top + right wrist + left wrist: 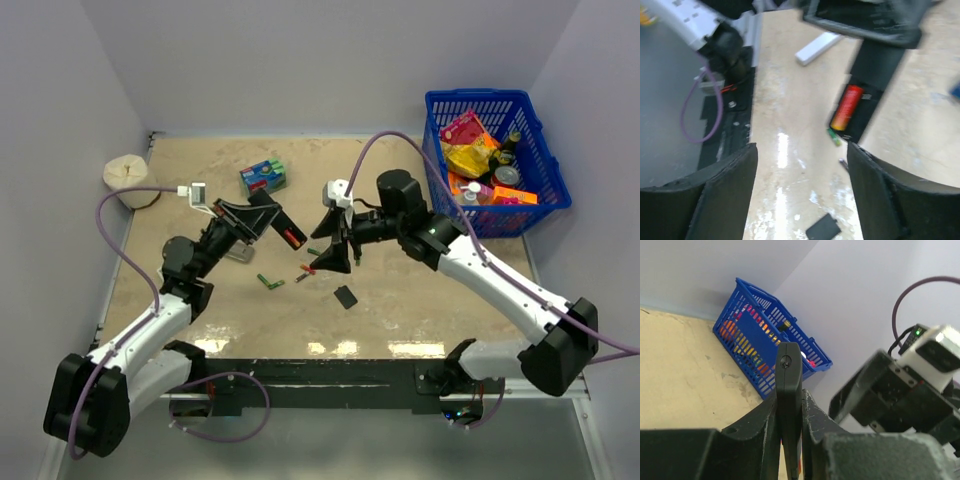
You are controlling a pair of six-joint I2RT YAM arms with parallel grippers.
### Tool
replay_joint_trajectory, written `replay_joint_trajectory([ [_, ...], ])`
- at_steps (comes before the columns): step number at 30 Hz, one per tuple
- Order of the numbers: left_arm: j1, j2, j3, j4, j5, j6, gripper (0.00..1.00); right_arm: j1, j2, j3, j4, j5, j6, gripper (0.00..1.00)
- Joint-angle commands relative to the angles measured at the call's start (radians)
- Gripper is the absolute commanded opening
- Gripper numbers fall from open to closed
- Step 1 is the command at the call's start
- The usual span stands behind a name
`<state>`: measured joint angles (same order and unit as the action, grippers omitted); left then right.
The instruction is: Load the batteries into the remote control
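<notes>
Remote control point(789, 385) sits clamped edge-up in the left gripper point(255, 215) above the table point(420, 300), one orange-red battery point(846, 107) in its bay. Right gripper point(801, 150) hangs wide open and empty just beside it, with a green battery point(270, 282) and the back cover point(346, 296) below. Blue basket point(495, 160) stands well apart.

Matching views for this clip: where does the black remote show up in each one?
Top: remote just left of centre, held up in the left gripper.
Left wrist: remote upright at bottom centre, between the jaws.
Right wrist: remote upper right, blurred, a battery in its open bay.
Shared landmark: the left gripper clamped on it, in all three.
</notes>
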<state>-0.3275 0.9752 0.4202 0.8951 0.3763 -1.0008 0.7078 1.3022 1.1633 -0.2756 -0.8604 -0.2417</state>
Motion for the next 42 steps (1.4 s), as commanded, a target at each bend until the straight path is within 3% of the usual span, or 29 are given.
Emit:
replay_joint_trajectory([
  [1, 0.005, -0.043, -0.015, 0.062, 0.072, 0.082, 0.0, -0.018, -0.081, -0.004, 0.143, 0.211, 0.233, 0.81],
  [4, 0.005, -0.053, -0.023, 0.093, 0.108, 0.076, 0.0, -0.022, -0.061, -0.002, 0.159, 0.245, 0.297, 0.91],
  [10, 0.005, -0.038, -0.023, 0.185, 0.165, 0.028, 0.0, -0.021, 0.017, 0.004, 0.235, 0.127, 0.405, 0.94],
  [28, 0.005, -0.003, 0.009, 0.312, 0.194, -0.062, 0.0, 0.013, 0.117, -0.01, 0.354, 0.041, 0.513, 0.72],
  [34, 0.005, -0.006, 0.011, 0.323, 0.182, -0.081, 0.0, 0.025, 0.132, -0.022, 0.343, 0.044, 0.49, 0.58],
  [42, 0.005, 0.003, 0.003, 0.378, 0.168, -0.127, 0.0, 0.025, 0.138, -0.036, 0.309, 0.044, 0.459, 0.17],
])
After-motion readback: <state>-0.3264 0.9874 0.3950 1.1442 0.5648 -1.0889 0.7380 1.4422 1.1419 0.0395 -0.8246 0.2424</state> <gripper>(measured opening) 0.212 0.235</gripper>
